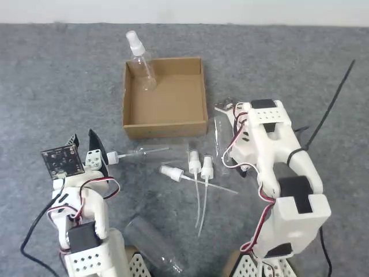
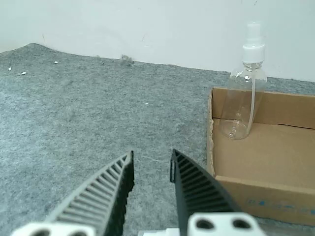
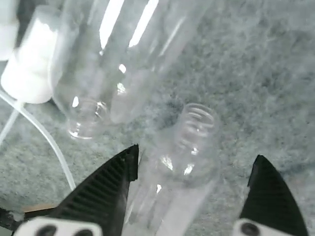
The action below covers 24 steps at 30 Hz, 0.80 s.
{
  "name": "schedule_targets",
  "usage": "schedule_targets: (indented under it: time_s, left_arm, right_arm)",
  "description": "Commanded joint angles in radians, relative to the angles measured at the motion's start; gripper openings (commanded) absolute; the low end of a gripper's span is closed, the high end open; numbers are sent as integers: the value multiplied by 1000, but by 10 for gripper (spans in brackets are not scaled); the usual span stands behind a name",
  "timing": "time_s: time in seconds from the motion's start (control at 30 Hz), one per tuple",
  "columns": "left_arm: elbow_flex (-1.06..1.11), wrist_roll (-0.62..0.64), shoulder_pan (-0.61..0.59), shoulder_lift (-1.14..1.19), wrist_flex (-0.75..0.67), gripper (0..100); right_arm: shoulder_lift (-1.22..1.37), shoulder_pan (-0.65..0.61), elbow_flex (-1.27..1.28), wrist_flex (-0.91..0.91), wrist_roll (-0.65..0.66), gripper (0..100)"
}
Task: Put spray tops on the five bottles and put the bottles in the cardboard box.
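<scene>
The grey mat (image 1: 57, 75) spreads under everything. On it, ahead of my left claw (image 2: 152, 155) and over toward my right arm, sits the cardboard box (image 1: 164, 128): brown, square, shallow, open on top. My left claw has its two ribbed black fingers a narrow way apart and holds nothing. My right claw (image 3: 196, 155) stands wide, one finger on each side of a lying bottle, not touching it as far as I can see.

I count five bottles, all clear with round shoulders. The boxed bottle (image 2: 241, 98) stands upright in the box's far corner, on the side nearer my left arm. It has a white spray top on its neck and a thin tube hanging down inside. The topped bottle (image 1: 144, 152) lies on the mat just beside my left claw, toward my right arm, its white top end nearest the claw. The other three have open threaded necks. The bare bottle (image 3: 197, 123) is between my right claw's fingers, and a neighbour bottle (image 3: 83, 93) lies just beside it. A last bottle (image 1: 153, 245) lies on its side behind my left claw, near that arm's base.

Three loose spray tops (image 1: 194, 163) lie between my two claws, each white with a long thin tube.
</scene>
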Motion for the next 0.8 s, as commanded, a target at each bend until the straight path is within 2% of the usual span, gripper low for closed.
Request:
schedule_targets:
  time_s: [0.0,0.37,0.53,0.77]
  left_arm:
    - [-8,-9,-3,-23,-34,119]
    - [-8,-9,-3,-23,-34,119]
    - [-8,-9,-3,-23,-34,119]
    - [-8,-9,-3,-23,-34,119]
  right_arm:
    - [-13,18,-58,5,-12,254]
    - [-19,28,-60,31,-6,122]
    - [-97,51,-57,33,-5,113]
    - [-280,45,-54,151,-9,113]
